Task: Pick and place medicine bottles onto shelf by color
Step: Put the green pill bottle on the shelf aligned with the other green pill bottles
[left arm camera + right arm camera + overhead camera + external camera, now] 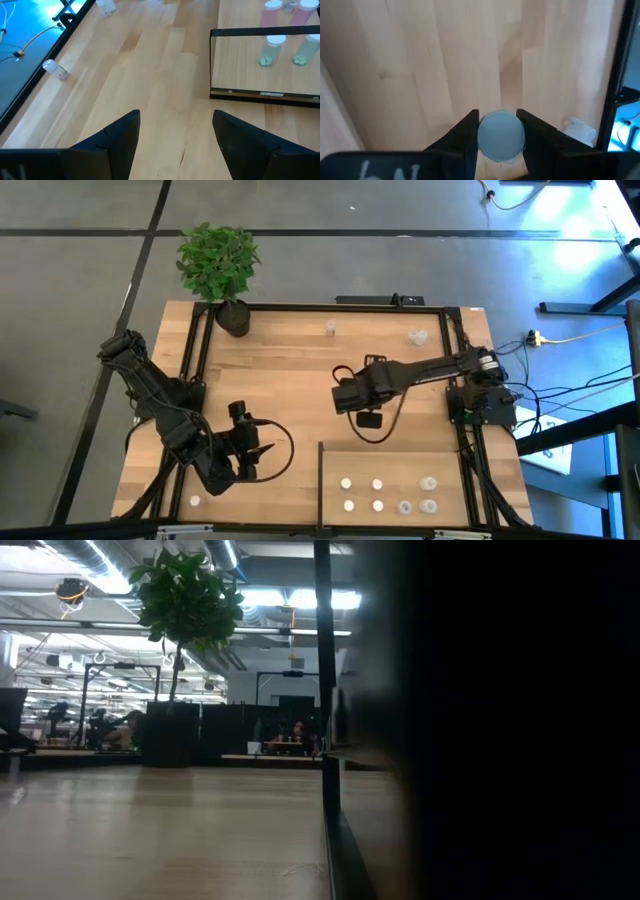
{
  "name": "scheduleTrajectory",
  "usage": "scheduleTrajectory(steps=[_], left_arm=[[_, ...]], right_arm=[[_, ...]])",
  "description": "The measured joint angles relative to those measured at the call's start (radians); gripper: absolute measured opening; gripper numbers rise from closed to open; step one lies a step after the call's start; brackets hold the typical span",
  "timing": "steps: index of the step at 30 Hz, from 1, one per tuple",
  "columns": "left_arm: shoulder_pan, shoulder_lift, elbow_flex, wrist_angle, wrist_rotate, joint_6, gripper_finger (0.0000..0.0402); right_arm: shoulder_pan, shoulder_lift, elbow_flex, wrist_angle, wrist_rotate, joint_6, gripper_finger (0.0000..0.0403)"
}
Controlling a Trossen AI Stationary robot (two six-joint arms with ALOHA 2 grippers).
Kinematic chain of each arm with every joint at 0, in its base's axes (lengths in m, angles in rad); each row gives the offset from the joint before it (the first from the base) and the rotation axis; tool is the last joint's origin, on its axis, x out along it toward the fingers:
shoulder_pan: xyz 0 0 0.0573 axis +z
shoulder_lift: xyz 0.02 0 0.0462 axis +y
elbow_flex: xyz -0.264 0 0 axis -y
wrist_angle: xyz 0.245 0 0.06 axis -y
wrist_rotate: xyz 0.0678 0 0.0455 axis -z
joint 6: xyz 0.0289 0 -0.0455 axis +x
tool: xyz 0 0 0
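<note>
My right gripper (pixel 364 415) hangs over the middle of the table, shut on a medicine bottle (pixel 501 136) whose round pale cap faces the wrist camera. The shelf (pixel 330 465), a pale panel with a black edge, lies at the near right with several bottles (pixel 377 484) standing on it. Loose bottles sit on the table at the far side (pixel 330 328), far right (pixel 418 337) and near left (pixel 195 501). My left gripper (pixel 255 448) is raised at the near left, open (pixel 175 135) and holding nothing. My right gripper pinches the bottle between its two fingers, one on each side of its upper end (pixel 481 139). The fingers come from above, pointing steeply down. The bottle sits roughly along the fingers, cap toward the wrist, lifted clear of the tabletop; its lower part is hidden by the cap.
A potted plant (pixel 220 270) stands at the far left corner. A black frame (pixel 300 308) runs around the tabletop. In the low view, a dark upright strip (pixel 322 690) and a black mass fill the right side. Bare wood lies between the two arms.
</note>
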Motion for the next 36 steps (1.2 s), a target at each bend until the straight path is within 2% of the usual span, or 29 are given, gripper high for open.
scheduleTrajectory(steps=[4, 9, 11, 16, 20, 26, 29, 36], left_arm=[[0.0, 0.0, 0.0, 0.0, -0.001, -0.001, 0.0245], [0.0, 0.0, 0.0, 0.0, -0.001, -0.002, 0.0244], [0.0, 0.0, 0.0, 0.0, -0.001, -0.003, 0.0245], [0.0, 0.0, 0.0, 0.001, -0.002, -0.002, 0.0243], [0.002, 0.0, 0.0, 0.001, -0.005, -0.002, 0.0245], [0.002, 0.0, 0.0, 0.001, -0.007, 0.0, 0.0245], [0.002, 0.0, 0.0, 0.001, -0.007, 0.0, 0.0243], [0.002, 0.0, 0.0, 0.001, -0.006, 0.0, 0.0245]], right_arm=[[0.016, -0.08, -0.029, 0.0, 0.011, 0.022, 0.0122], [0.059, -0.209, -0.102, 0.022, 0.098, 0.138, 0.0123], [0.088, -0.259, -0.143, 0.082, 0.1, 0.168, 0.0123], [0.171, -0.352, -0.266, 0.373, 0.085, 0.16, 0.0123], [0.2, -0.363, -0.372, 0.553, 0.034, 0.134, 0.0123], [0.207, -0.35, -0.502, 0.804, -0.097, 0.134, 0.0123], [0.221, -0.35, -0.56, 0.926, -0.106, 0.129, 0.0123], [0.26, -0.34, -0.648, 1.042, -0.108, 0.129, 0.0123]])
